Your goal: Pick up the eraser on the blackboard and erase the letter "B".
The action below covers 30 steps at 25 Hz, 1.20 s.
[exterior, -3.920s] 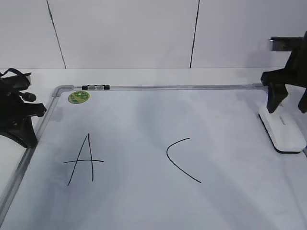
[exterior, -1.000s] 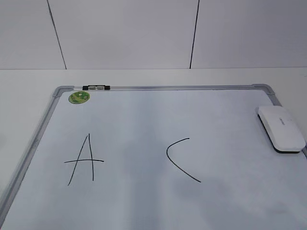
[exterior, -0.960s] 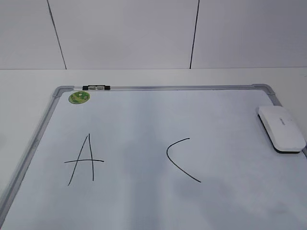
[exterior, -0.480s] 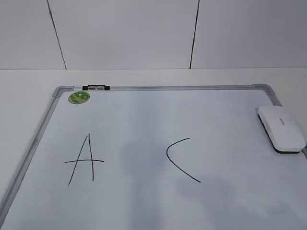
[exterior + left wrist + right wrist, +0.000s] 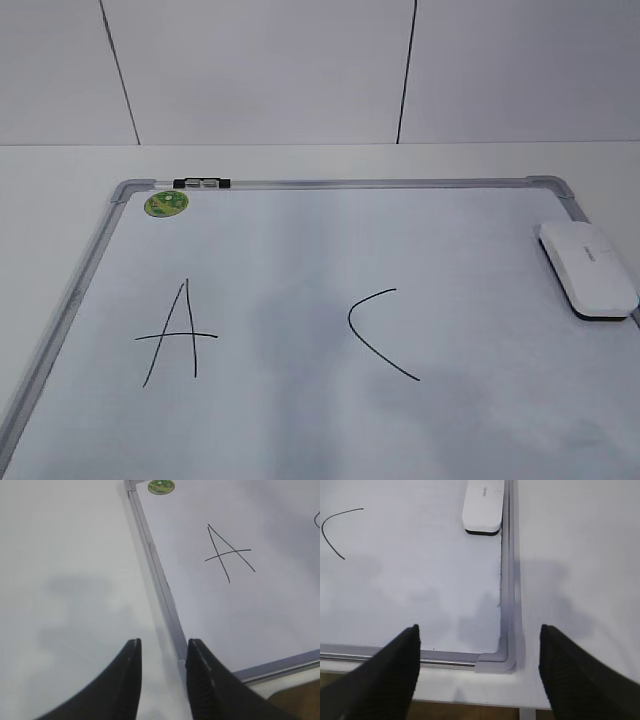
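Observation:
The blackboard (image 5: pixel 300 250) lies flat on the table; it also shows in the left wrist view (image 5: pixel 280 605) and the right wrist view (image 5: pixel 420 580). The white eraser (image 5: pixel 588 268) lies on the board's right edge, also in the right wrist view (image 5: pixel 482 505). No letter "B" shows; only a black "A" (image 5: pixel 178 335) and a "C" (image 5: pixel 375 335) are on the board. Neither gripper shows in the exterior view. My left gripper (image 5: pixel 162 650) is open and empty above the board's left frame near its front corner. My right gripper (image 5: pixel 479 630) is wide open and empty above the board's front right corner, well short of the eraser.
A round green sticker (image 5: pixel 165 204) and a small black-and-silver marker (image 5: pixel 200 183) sit at the board's far left corner. White table surrounds the board. The table's front edge runs just under the board's front frame (image 5: pixel 445 690).
Since 3.9 s ago both arms have left the exterior view. The eraser lies where it was. Over the last second nothing has visibly changed.

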{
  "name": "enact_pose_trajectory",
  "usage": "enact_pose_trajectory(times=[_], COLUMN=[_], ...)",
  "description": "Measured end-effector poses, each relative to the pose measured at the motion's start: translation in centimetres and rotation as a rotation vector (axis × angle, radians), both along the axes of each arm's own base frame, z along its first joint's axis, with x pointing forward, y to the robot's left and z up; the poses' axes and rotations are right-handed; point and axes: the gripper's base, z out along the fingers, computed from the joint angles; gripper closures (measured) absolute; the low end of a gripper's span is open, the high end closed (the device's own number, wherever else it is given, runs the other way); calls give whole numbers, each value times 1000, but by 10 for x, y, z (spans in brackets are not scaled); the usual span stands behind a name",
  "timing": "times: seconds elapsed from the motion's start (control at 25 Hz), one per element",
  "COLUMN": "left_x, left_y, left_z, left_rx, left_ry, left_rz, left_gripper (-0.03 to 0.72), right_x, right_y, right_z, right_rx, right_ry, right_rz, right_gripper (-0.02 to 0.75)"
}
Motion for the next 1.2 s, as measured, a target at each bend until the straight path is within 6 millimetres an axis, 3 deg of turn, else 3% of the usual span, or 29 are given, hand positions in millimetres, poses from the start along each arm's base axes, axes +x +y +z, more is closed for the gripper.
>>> enact_pose_trajectory(times=[0.52,0.72,1.2], left_x=[-1,-15,-14], left_y=[0,1,2], left_z=[0,0,0], left_rx=[-1,-1,7], left_ry=[-9,-96,-99], left_rz=[2,18,42], left_gripper=[449,449,449], right_x=[9,9,9], right_y=[-2,-2,-2], right_z=[-4,-3,-3], right_rx=[-17,-18,-18], right_ry=[-48,-50,-52], right_rz=[-12,-12,-12], right_gripper=[150,150,150])
